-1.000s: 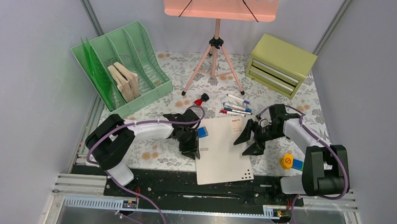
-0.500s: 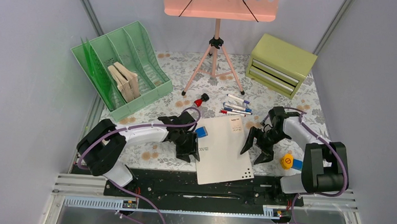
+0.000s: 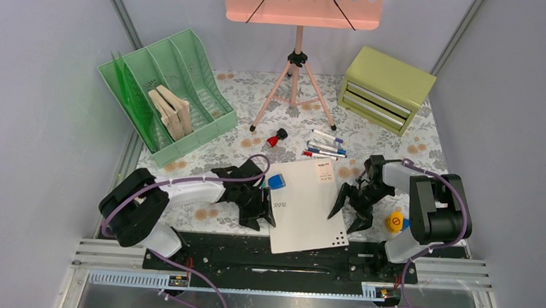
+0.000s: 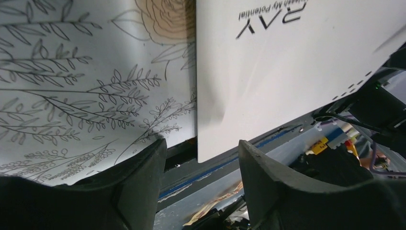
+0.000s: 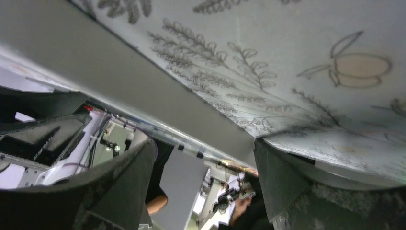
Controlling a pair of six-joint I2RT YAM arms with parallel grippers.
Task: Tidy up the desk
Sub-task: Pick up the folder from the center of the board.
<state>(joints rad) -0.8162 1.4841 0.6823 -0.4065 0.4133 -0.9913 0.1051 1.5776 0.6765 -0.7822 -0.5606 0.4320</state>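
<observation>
Sheet [image 3: 308, 205] sits mid near edge of your desk [image 3: 214, 147], overhanging it.
Your left hand [image 3: 258, 215] flanks its left long side and your right hand [image 3: 350, 211] its right, both gaping and empty; the long axis runs near-to-far.

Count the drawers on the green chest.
2. The upper drawer and the lower drawer are stacked on the front of the green chest, at the far right of the desk. Both look shut.
</observation>
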